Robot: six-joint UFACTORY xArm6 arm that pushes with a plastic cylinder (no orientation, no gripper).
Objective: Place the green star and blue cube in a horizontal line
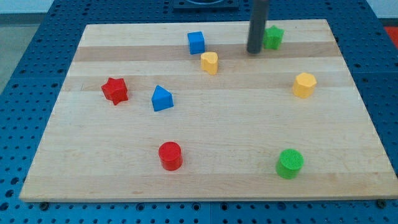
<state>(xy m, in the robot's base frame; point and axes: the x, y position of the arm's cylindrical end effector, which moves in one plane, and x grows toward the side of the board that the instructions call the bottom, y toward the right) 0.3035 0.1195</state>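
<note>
The green star lies near the view's top right of the wooden board. The blue cube lies near the top centre, at about the same height in the view as the star. My tip stands just left of the green star, close to it, and well right of the blue cube. The rod rises out of the view's top.
A yellow heart-like block sits just below-right of the blue cube. A yellow hexagonal block is at the right. A red star and a blue triangular block are at the left. A red cylinder and a green cylinder are near the bottom.
</note>
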